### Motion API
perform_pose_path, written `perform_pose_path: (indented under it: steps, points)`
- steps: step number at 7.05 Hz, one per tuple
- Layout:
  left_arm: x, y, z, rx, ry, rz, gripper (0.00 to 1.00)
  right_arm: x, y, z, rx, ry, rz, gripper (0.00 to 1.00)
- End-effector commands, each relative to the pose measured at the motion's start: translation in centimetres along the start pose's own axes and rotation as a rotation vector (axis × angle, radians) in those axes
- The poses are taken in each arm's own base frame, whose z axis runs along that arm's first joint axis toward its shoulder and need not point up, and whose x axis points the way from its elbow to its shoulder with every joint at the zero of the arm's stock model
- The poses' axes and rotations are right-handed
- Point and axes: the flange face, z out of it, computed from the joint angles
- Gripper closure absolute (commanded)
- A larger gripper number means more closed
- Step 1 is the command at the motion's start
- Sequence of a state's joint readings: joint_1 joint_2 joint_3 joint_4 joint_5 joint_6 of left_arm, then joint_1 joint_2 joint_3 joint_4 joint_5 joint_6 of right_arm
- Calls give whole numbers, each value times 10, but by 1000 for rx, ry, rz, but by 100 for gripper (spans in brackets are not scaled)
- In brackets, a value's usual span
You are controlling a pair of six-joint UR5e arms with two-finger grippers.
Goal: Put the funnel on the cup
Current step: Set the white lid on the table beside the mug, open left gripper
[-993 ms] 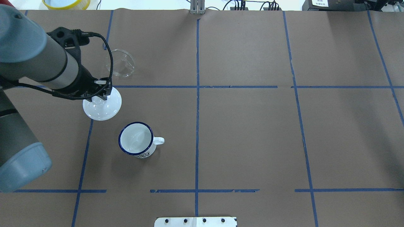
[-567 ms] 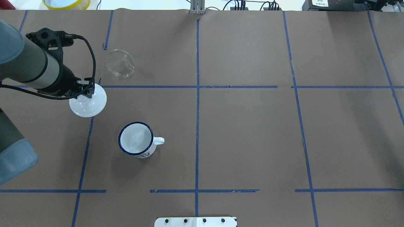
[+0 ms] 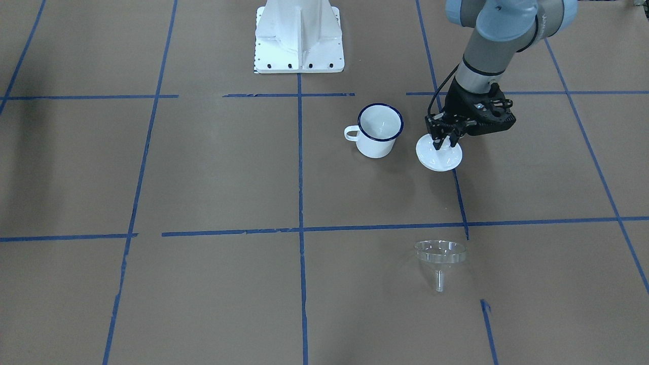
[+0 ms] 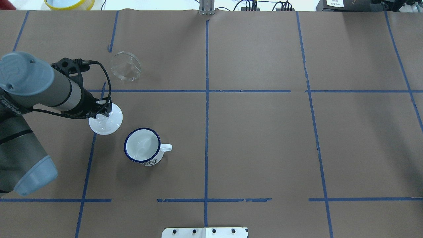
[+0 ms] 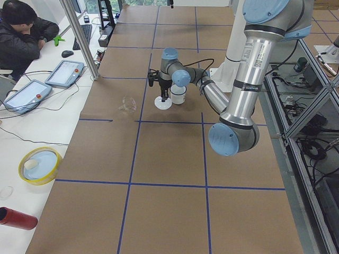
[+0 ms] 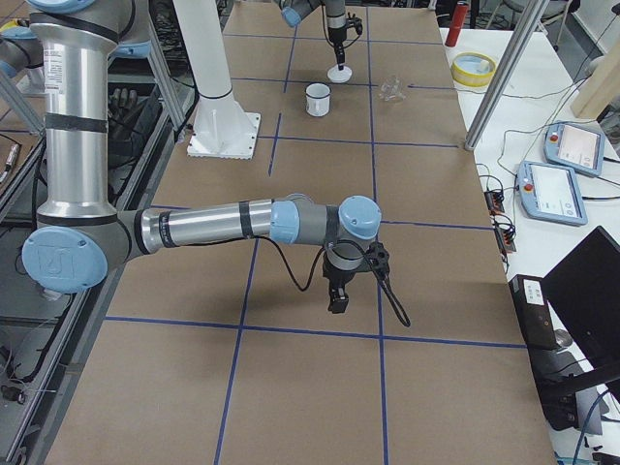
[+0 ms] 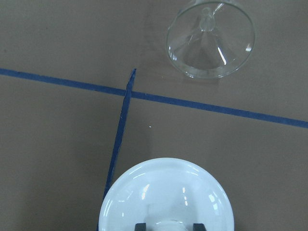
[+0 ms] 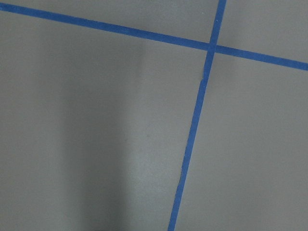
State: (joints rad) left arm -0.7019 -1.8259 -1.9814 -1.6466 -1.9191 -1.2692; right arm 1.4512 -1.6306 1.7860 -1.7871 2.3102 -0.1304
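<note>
The clear funnel lies tipped on the brown table, far-left; it also shows in the front view and the left wrist view. The white cup with a blue rim stands upright and empty, handle to the right; in the front view its handle points left. My left gripper is shut on the knob of a white round lid, held low just left of the cup. My right gripper shows only in the right side view, far from these things; I cannot tell its state.
The robot's white base plate sits at the table's near edge. A yellow bowl and a red object sit off the table's far left. An operator sits by tablets at the far side.
The left gripper, with the lid, swung left, then came back right and nearer the cup, and the lid looks lower. The funnel and the cup have not moved.
</note>
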Motion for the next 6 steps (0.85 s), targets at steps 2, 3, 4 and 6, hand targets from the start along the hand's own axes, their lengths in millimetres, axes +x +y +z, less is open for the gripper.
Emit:
perform_pose_path:
  steps: [2,3,4,6]
  points:
    - [-18,17,45,-28,7,5,100,0,0,0,0,0,0,0]
    - [-20,15,56,-26,25,14,100,-1,-1,-1,2,0,-2,0]
    - [-19,13,60,-29,21,14,92,0,0,0,0,0,0,0]
    - [-18,14,58,-30,23,17,0,0,0,0,0,0,0,0]
